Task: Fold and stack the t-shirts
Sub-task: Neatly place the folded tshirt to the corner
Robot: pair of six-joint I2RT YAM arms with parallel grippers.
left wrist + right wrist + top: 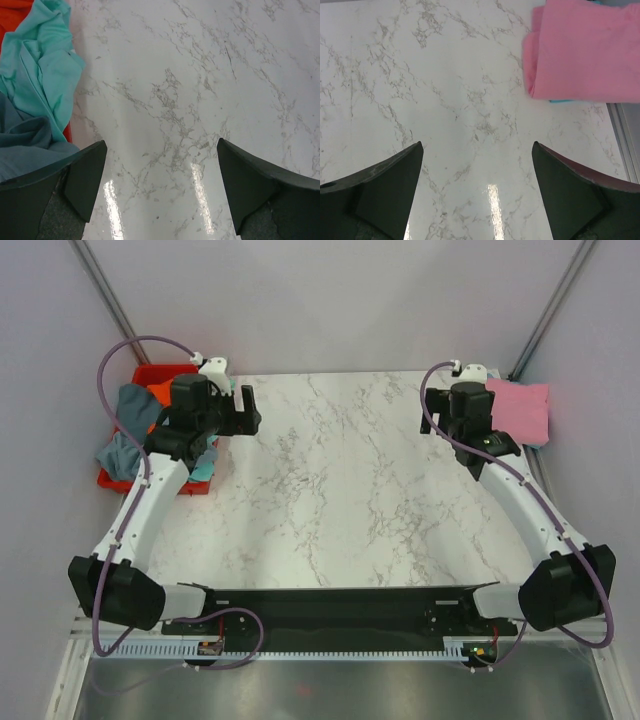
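Note:
A folded pink t-shirt [520, 410] lies at the table's far right corner; in the right wrist view [585, 50] a teal edge [570, 101] shows under it. Crumpled grey-blue [133, 410], orange [163, 396] and mint [204, 468] t-shirts fill the red bin at the far left. My left gripper [243, 410] is open and empty over bare table just right of the bin. The mint shirt [42, 65] and grey-blue shirt [25, 145] hang at its left. My right gripper [468, 412] is open and empty over bare table, just left of the pink shirt.
The red plastic bin [165, 371] sits on the table's far left corner. The marble table [340, 490] has a metal rail along its right edge [622, 135]. Grey walls close in the back and sides.

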